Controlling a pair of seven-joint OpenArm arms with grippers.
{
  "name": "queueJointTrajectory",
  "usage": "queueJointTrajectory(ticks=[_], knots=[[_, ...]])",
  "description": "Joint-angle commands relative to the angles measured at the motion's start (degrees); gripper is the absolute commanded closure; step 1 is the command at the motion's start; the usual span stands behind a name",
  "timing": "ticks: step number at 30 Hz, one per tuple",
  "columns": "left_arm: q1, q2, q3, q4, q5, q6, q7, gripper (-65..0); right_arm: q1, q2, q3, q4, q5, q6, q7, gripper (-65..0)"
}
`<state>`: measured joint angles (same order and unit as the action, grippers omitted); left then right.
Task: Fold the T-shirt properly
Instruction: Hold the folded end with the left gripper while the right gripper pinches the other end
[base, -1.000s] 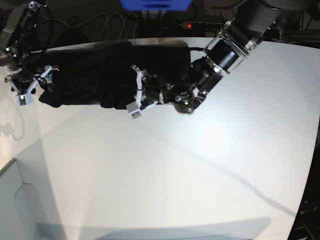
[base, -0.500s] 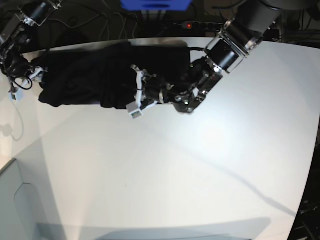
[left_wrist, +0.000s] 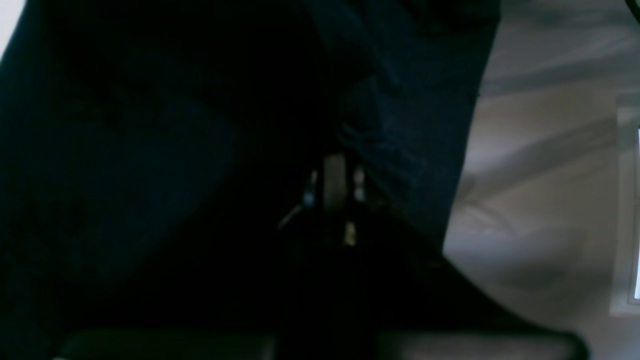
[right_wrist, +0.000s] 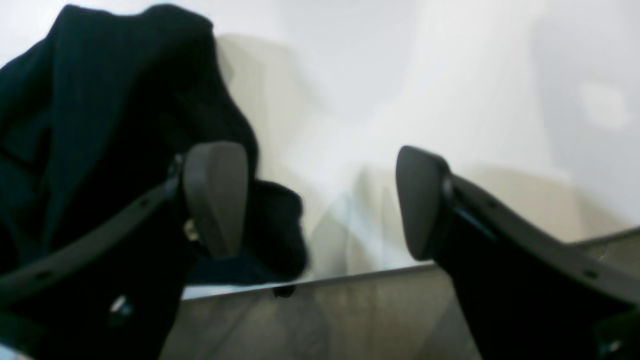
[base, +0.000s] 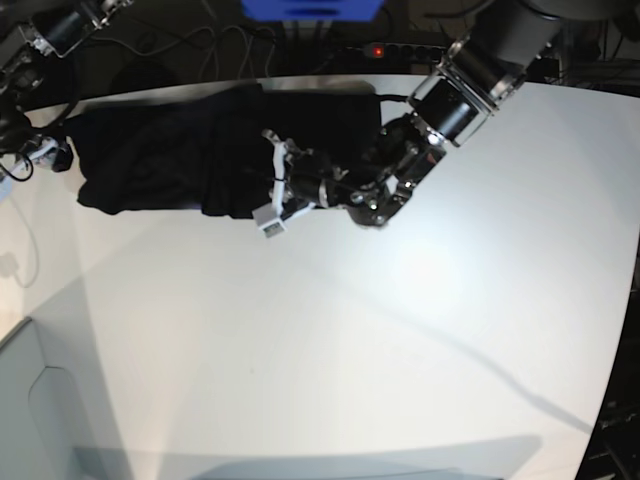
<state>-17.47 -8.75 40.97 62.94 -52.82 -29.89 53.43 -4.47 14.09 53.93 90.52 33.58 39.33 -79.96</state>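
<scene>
White table (base: 400, 350); only base view shows whole T-shirt (base: 170, 150).

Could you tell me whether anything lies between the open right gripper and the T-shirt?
Nothing visible does. The right gripper stands open at the table's edge, with only bare tabletop between it and the black T-shirt. The left gripper is elsewhere, over the T-shirt's middle.
</scene>
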Motion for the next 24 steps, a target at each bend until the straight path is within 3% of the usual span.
queueJointTrajectory(ticks=[1, 8, 14, 24], knots=[[-0.1, -1.8, 0.0, -1.1, 8.9, 3.4, 4.3, -2.4, 0.5, 1.1, 0.3, 0.7, 2.1, 0.7, 0.0, -47.8], [-0.1, -1.8, 0.0, -1.1, 8.9, 3.4, 4.3, -2.4, 2.0, 0.8, 3.4, 0.2, 11.5, 0.7, 0.0, -47.8], [-0.1, -1.8, 0.0, -1.1, 8.9, 3.4, 4.3, -2.4, 2.0, 1.2, 4.7, -9.9, 19.6, 0.7, 0.0, -47.8], [-0.1, -1.8, 0.0, -1.1, 8.9, 3.4, 4.3, -2.4, 1.0, 1.0, 4.6, -15.2, 23.8, 0.7, 0.0, -47.7]])
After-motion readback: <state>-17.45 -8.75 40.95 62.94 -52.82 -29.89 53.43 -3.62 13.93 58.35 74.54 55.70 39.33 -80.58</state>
